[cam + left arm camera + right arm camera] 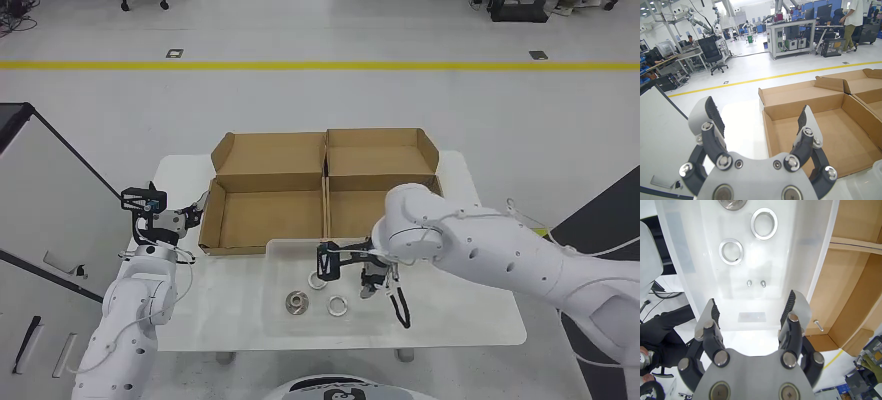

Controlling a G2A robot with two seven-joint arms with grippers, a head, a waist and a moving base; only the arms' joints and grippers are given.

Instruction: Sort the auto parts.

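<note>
**Metal parts in a clear tray, both jaws spread**

A translucent white plastic tray (pixel 806 247), smooth and glossy, lies on the white tabletop (pixel 220 310), one long side against two open boxes of matte brown cardboard. On its floor two bright metal rings lie flat and apart, the wider ring (pixel 763 237) and the narrower ring (pixel 731 263). Beyond them sits a flanged hub (pixel 296 301), apparently a round disc with a raised centre, though the right wrist view cuts it off. Nearer the tray's right end, the first bolt (pixel 749 283) and the second bolt (pixel 763 283), both stubby, lie just beside each other. A pale rectangular label (pixel 752 317) sits at the tray's end.

The left box (pixel 829 128) has its flaps raised. The right box (pixel 848 275) has a longer bolt (pixel 818 325) lying in the corner next to the tray.

The right gripper (pixel 752 298) hangs over the tray's end, its jaws wide apart with nothing between the ribbed black pads. In the top view that arm hides part of the right box. The left gripper (pixel 757 104) sits off the left box's outer side, jaws parted and empty.
</note>
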